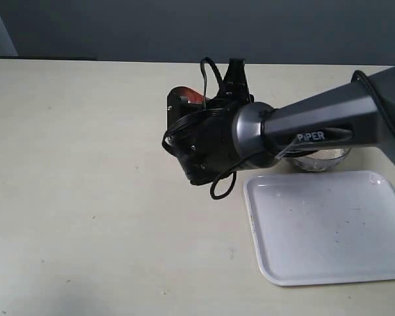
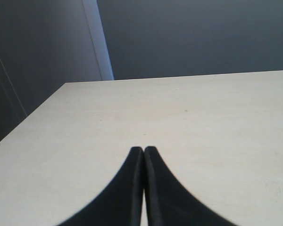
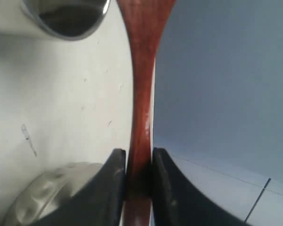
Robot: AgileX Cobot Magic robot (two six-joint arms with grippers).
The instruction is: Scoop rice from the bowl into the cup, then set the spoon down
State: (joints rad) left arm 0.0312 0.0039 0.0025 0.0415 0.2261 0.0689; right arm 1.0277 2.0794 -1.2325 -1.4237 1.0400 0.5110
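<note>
From my station, the pale beige desk [image 1: 85,184] ran wide and matte, flecked with a few small dark specks, and ended at a dark blue-grey wall [image 1: 184,26]. In the left wrist view a lighter vertical strip [image 2: 98,40] ran up that wall behind the desk's far corner. A white rectangular plastic tray [image 1: 329,230] with rounded corners lay flat on the right of the desk, faintly speckled. The grey right arm [image 1: 316,122] reached across above its far edge. Just beyond the tray, under that arm, I saw part of the wide, dimpled shiny steel bowl [image 1: 319,160]; I could not tell what it held. The right end effector [image 3: 139,155] was clamped on the thin handle of the slender dark reddish-brown wooden spoon [image 3: 142,84], one black finger pressed on each side. In that wrist view the bowl lay close by the fingers, and the small rounded steel cup [image 3: 66,14] stood near the spoon's widening end. The left end effector [image 2: 144,149] hung over bare desk, its two black fingers pressed together on nothing.
</note>
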